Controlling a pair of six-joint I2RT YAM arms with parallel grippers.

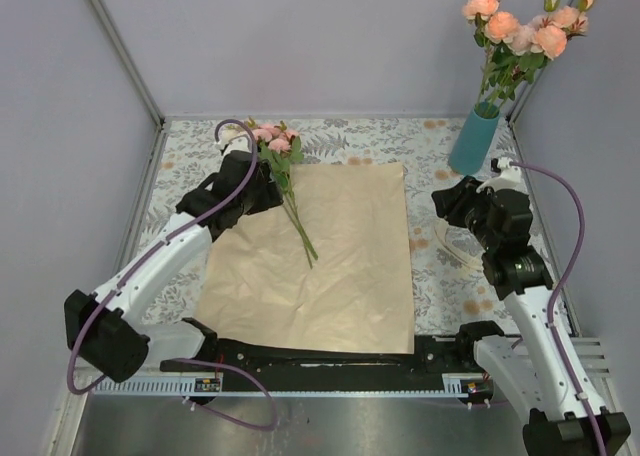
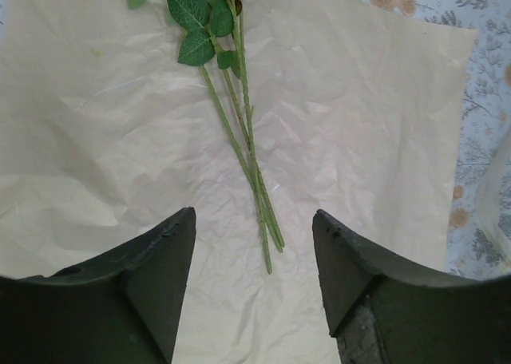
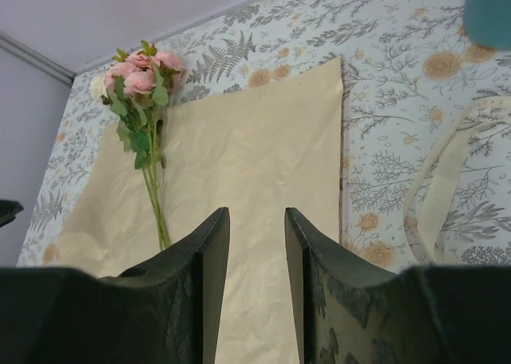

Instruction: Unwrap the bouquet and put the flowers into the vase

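We see the left gripper (image 2: 254, 220) and right gripper (image 3: 256, 216) empty, jaws apart. The flowers (image 1: 284, 168) lie across the paper's (image 1: 340, 266) far-left corner; the vase (image 1: 473, 141), holding peach roses (image 1: 525, 31), stands at the table's (image 1: 430, 134) far-right corner.

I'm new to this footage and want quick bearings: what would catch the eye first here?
A large tan kraft paper sheet lies spread flat across the middle of the floral-patterned tablecloth. A small bunch of pink roses on long green stems lies on the sheet's far-left part. In the far right corner stands a tall teal-blue vase already holding peach roses.
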